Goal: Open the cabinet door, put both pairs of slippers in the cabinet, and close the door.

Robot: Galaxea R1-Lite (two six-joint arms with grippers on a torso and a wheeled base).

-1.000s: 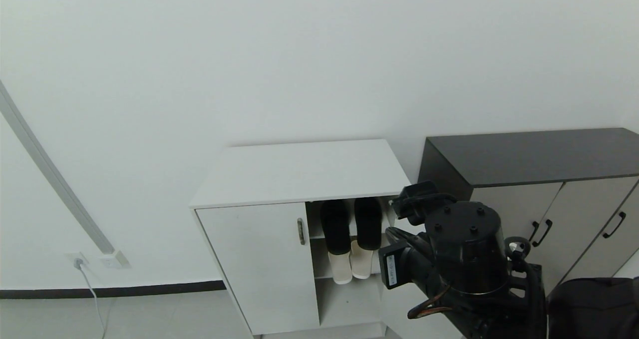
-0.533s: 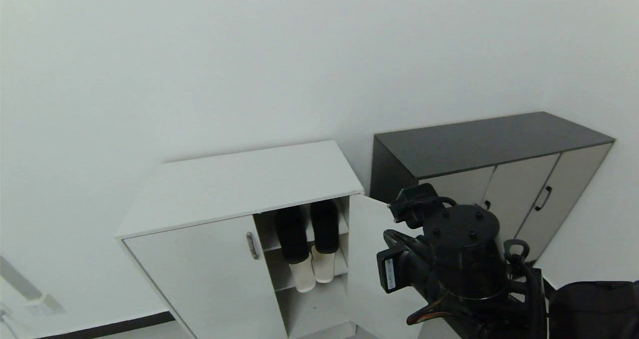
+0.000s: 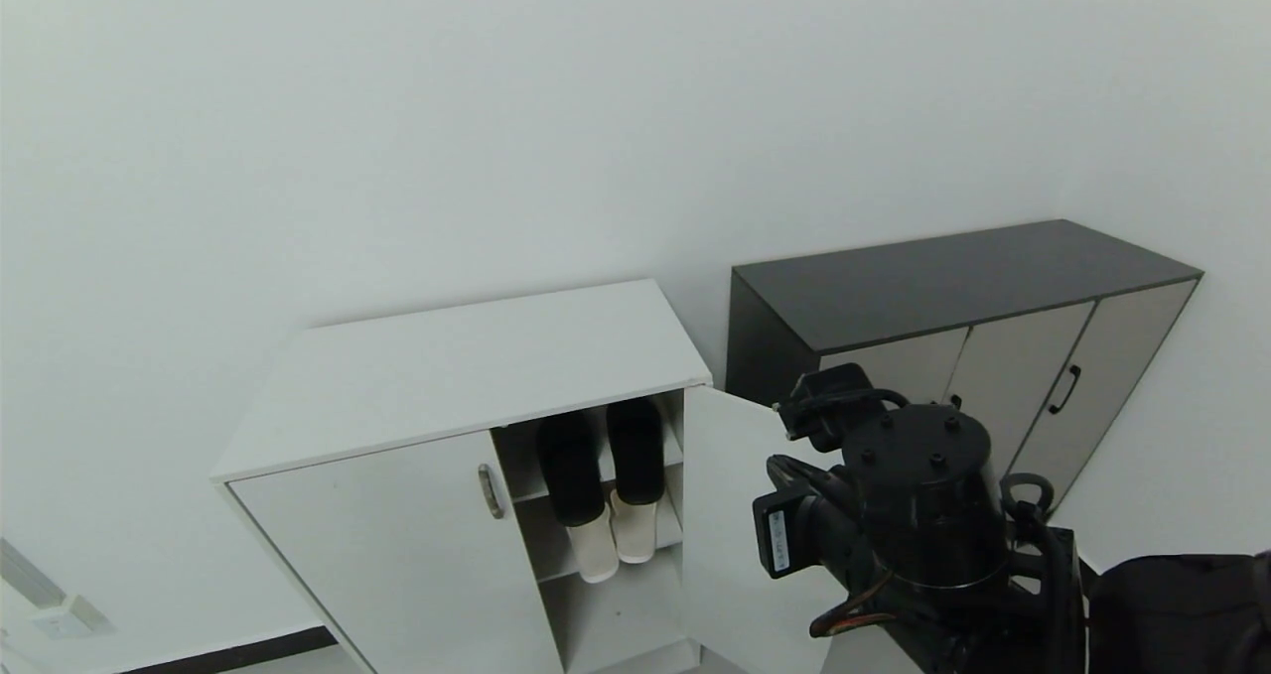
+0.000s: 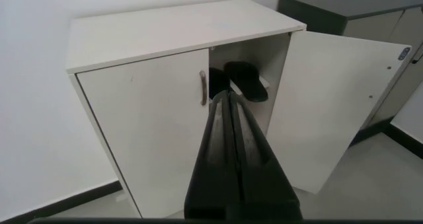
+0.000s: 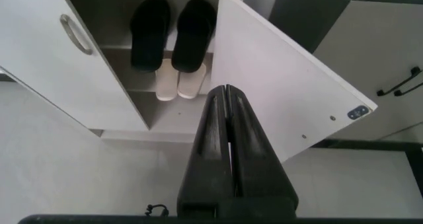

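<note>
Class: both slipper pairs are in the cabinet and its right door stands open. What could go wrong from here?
1. The black slippers and white slippers seem to jut past their shelves, so the open door may catch them when closing.
2. The shut right pincer faces the door's inner side; pushing from there would likely swing it toward the dark cabinet.

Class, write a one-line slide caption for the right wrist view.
Shut right pincer before the open cabinet door; black slippers and white slippers shelved inside.
</note>
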